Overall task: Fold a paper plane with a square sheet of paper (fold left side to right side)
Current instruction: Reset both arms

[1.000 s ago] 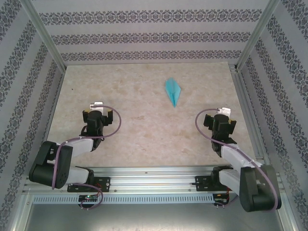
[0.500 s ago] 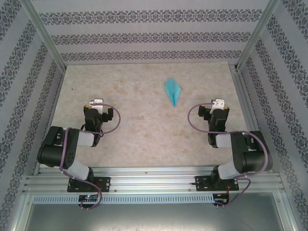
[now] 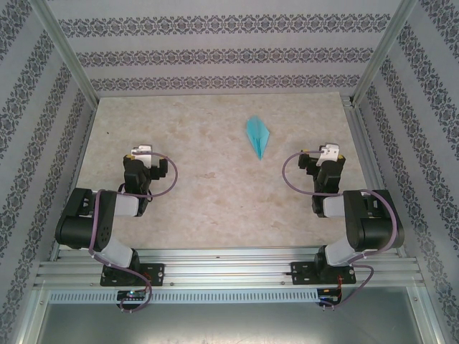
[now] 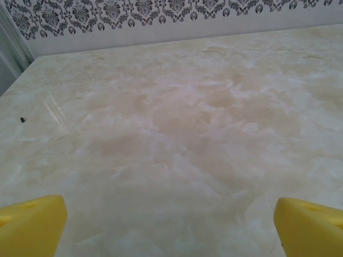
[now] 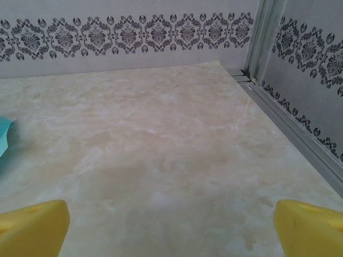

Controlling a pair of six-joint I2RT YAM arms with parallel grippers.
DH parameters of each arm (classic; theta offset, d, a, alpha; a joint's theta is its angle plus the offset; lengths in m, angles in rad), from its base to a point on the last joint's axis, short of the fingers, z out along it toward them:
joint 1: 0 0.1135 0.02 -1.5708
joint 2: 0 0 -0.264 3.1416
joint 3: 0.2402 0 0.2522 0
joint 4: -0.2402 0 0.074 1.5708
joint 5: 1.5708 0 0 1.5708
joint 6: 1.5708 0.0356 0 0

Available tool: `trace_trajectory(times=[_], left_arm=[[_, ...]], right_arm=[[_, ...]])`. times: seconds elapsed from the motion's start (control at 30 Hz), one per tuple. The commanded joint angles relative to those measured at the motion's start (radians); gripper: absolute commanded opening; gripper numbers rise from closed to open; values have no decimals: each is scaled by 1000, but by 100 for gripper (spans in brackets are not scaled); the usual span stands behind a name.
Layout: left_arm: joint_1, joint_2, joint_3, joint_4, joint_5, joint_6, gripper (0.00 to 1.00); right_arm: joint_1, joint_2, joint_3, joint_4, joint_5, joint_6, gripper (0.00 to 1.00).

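Folded tight over the bases with elbows tucked behind the claws, left gripper (image 3: 143, 153) and right gripper (image 3: 328, 153) held low, well apart and pointing away from the bases, yellow fingertips (image 4: 31, 226) of each spread wide.

Marbled beige table (image 3: 215, 208) with paper plane (image 3: 258, 136)

A lab robot test booth: aluminium frame posts (image 3: 69, 61), patterned wall panels (image 3: 222, 54), marble-look tabletop (image 3: 208, 193), mounting rails (image 3: 222, 266).
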Motion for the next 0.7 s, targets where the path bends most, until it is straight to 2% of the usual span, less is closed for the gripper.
trace_trajectory(times=[0.0, 0.67], left_arm=[[8, -1, 15, -9, 30, -6, 100], [8, -1, 17, -12, 39, -5, 100]], right_arm=[[-6, 0, 8, 50, -5, 27, 98], [-7, 0, 7, 69, 22, 37, 98]])
